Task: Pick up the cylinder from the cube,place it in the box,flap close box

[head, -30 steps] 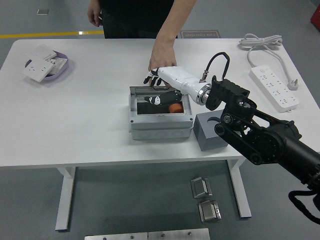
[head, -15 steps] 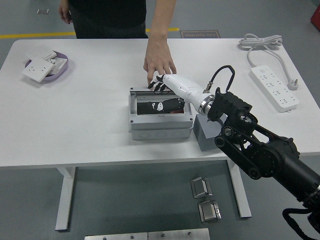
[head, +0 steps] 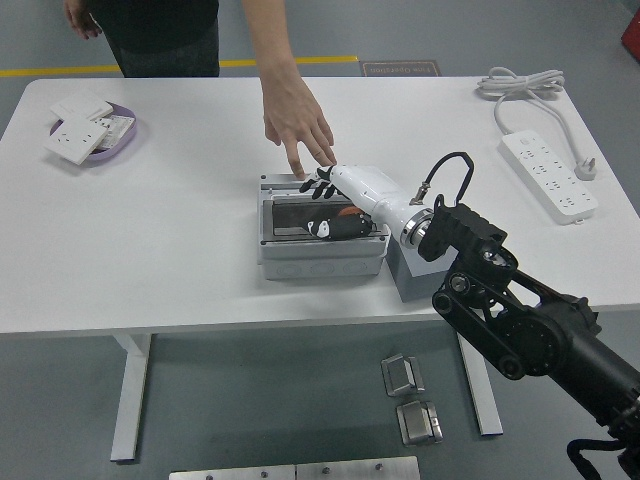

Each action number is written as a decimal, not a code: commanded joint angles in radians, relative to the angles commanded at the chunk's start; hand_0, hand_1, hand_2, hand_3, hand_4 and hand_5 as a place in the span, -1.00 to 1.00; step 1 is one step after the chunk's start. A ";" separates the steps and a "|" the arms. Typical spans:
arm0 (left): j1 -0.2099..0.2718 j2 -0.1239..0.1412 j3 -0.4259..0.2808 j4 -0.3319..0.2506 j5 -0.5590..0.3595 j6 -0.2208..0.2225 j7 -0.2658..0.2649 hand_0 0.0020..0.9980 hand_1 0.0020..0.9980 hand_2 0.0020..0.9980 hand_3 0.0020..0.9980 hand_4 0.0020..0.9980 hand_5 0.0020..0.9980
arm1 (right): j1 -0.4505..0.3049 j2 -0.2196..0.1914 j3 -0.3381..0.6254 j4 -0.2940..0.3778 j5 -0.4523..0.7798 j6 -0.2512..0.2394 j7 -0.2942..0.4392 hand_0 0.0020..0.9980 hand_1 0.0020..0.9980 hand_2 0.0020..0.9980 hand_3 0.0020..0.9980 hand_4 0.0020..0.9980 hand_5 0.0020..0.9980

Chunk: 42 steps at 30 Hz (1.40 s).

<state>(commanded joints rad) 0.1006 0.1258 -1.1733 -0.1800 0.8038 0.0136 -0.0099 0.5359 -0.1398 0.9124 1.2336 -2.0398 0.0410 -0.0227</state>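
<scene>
Right hand [head: 322, 186], fingers loosely spread and holding nothing, presses the box [head: 320, 252]'s stiff, light-looking lid [head: 300, 212] at its far edge.

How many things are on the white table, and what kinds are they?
Grey box: 1
Grey cube: 1
Orange cylinder: 1
Purple tray: 1, holding wall sockets; their count is unclear
White power strip: 1
Total: 5, plus the sockets

Box [head: 320, 250]: mouth crowded by right hand [head: 322, 186] and lid; person's hand [head: 297, 125] blocks far rim. Cube [head: 412, 272] touching its right side. Desk [head: 170, 230] left of box: open.
</scene>
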 joint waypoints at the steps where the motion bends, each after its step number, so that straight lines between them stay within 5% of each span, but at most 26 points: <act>1: 0.000 0.000 0.000 0.000 0.000 0.000 0.000 0.23 0.28 0.26 0.32 0.38 -0.56 | -0.001 -0.002 0.007 0.001 0.000 -0.002 0.001 0.20 0.21 0.28 0.45 0.51 -0.14; 9: -0.001 0.001 -0.001 0.000 0.001 0.001 0.003 0.23 0.28 0.26 0.32 0.38 -0.56 | -0.028 -0.036 0.103 0.034 0.009 -0.014 0.008 0.19 0.20 0.28 0.46 0.52 -0.13; 20: 0.008 0.003 0.006 0.000 -0.015 0.004 0.015 0.23 0.28 0.26 0.32 0.39 -0.56 | -0.149 -0.097 0.297 0.066 0.312 -0.060 0.167 0.18 0.20 0.28 0.46 0.52 -0.13; 34: 0.023 0.003 -0.020 0.000 -0.011 0.006 0.024 0.22 0.28 0.26 0.32 0.39 -0.56 | -0.245 -0.073 0.381 0.037 0.692 -0.043 0.252 0.23 0.24 0.28 0.40 0.65 -0.20; 42: 0.020 -0.001 -0.033 0.000 -0.006 0.004 0.023 0.22 0.28 0.26 0.32 0.39 -0.56 | -0.251 -0.063 0.384 0.035 0.794 -0.032 0.252 0.23 0.25 0.26 0.38 0.68 -0.22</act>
<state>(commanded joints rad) 0.1207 0.1252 -1.2064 -0.1800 0.7974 0.0181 0.0136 0.2852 -0.2024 1.2966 1.2685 -1.2460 0.0086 0.2294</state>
